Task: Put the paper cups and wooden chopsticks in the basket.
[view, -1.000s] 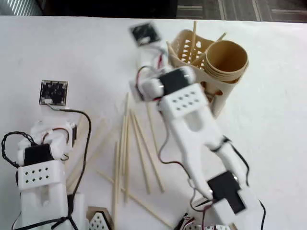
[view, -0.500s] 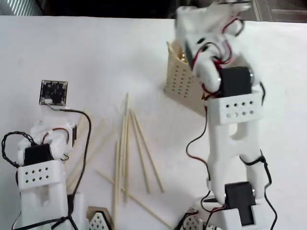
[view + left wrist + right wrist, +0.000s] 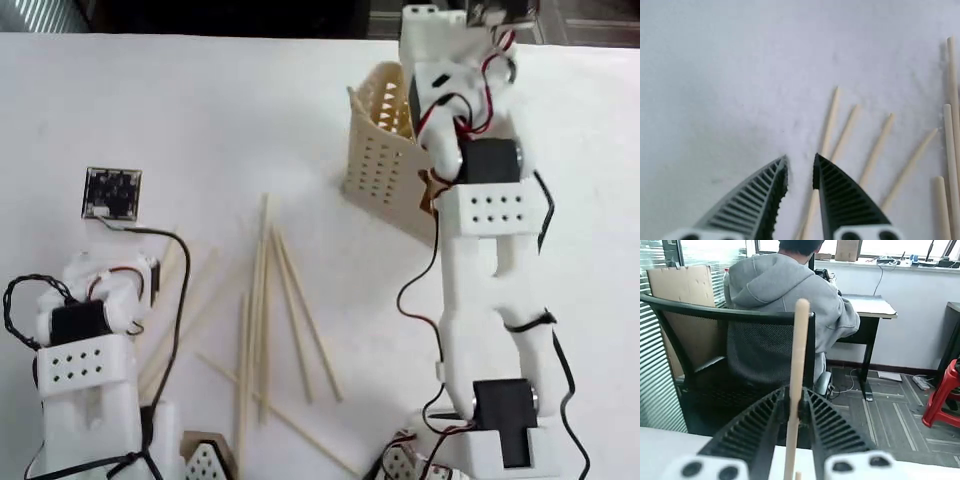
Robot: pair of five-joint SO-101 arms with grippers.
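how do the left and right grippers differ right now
The left gripper is empty with its jaws slightly apart; the right gripper is shut on a chopstick. The left gripper points down at the table beside loose chopsticks; the right gripper faces out toward a chair. Both have dark ribbed fingers.

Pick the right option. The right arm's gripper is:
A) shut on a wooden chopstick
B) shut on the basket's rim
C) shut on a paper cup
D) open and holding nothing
A: in the right wrist view, the right gripper is clamped on a wooden chopstick, which stands up between its fingers.
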